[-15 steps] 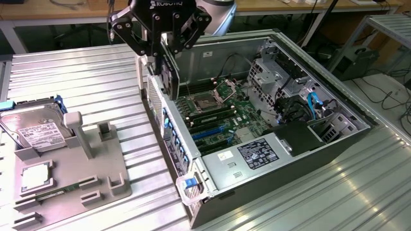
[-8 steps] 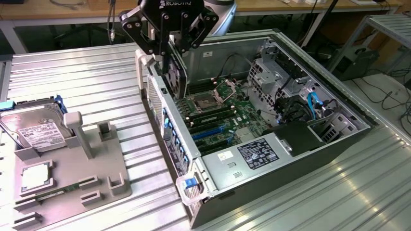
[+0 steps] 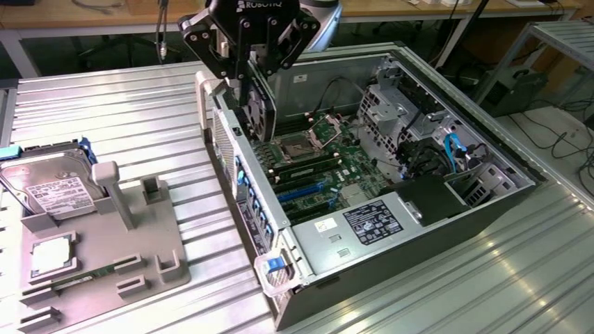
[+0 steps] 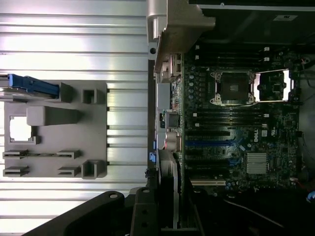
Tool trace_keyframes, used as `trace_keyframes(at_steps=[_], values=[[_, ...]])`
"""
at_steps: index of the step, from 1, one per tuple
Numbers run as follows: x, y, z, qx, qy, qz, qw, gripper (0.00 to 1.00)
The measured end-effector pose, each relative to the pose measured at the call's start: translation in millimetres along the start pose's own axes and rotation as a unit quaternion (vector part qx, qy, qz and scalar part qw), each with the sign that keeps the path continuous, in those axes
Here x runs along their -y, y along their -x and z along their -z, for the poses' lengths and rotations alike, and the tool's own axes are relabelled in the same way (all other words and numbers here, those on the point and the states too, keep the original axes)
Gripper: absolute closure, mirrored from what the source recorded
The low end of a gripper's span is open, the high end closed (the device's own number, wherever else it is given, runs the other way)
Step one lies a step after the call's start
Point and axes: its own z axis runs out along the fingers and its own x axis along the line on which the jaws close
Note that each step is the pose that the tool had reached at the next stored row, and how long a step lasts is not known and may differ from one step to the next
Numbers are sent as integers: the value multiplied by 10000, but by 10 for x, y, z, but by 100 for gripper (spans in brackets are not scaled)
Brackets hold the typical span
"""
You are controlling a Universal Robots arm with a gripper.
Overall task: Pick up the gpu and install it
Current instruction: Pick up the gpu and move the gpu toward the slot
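The gpu, a thin black card with a silver bracket along one end, hangs on edge in my gripper, which is shut on its upper edge. It hovers over the rear wall of the open computer case, above the motherboard and apart from it. In the wrist view the gpu appears edge-on beside the case's rear wall, in line with the lower expansion slots and short of the blue slot.
A grey parts holder lies on the ribbed metal table at the exterior view's left, with a silver hard drive standing in it and a processor in a pocket. Cables and drive cages crowd the case's far side.
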Motion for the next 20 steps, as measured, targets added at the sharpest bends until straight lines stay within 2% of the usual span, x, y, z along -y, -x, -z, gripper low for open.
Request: trace_keyframes(at_steps=[20], values=[[1,85,-2,0,0,1,10000,72]])
